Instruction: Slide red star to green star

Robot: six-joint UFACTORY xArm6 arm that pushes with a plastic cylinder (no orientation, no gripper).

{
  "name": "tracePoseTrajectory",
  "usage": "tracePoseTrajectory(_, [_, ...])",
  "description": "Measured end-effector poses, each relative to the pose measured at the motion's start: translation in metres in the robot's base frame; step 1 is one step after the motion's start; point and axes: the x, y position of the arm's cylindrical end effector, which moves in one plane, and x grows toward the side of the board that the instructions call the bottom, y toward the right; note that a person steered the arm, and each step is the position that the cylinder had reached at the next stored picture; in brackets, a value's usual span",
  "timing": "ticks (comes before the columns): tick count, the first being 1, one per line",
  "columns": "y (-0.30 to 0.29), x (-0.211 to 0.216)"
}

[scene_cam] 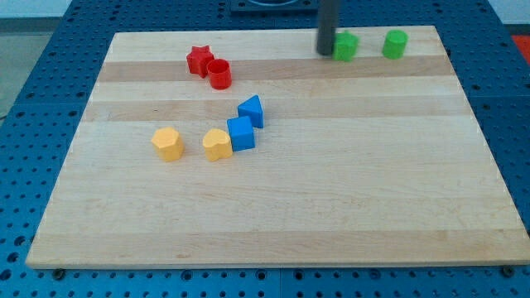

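Note:
The red star [199,60] lies at the view's upper left of the wooden board, touching a red cylinder [219,74] at its lower right. The green star [345,46] lies near the top edge, right of centre. My tip [325,52] stands just left of the green star, close to or touching it, and far to the right of the red star. The rod rises out of the view's top.
A green cylinder [395,44] sits right of the green star. Two blue blocks [251,111] [241,133] and two yellow blocks [217,144] [168,143] lie left of centre. The board [331,190] rests on a blue pegboard surface.

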Motion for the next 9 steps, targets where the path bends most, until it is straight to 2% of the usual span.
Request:
tracePoseTrajectory(1, [0.005, 0.0])
tracePoseTrajectory(2, [-0.055, 0.02])
tracePoseTrajectory(5, [-0.069, 0.024])
tracePoseTrajectory(7, [-0.062, -0.004])
tracePoseTrajectory(9, [-0.135, -0.019])
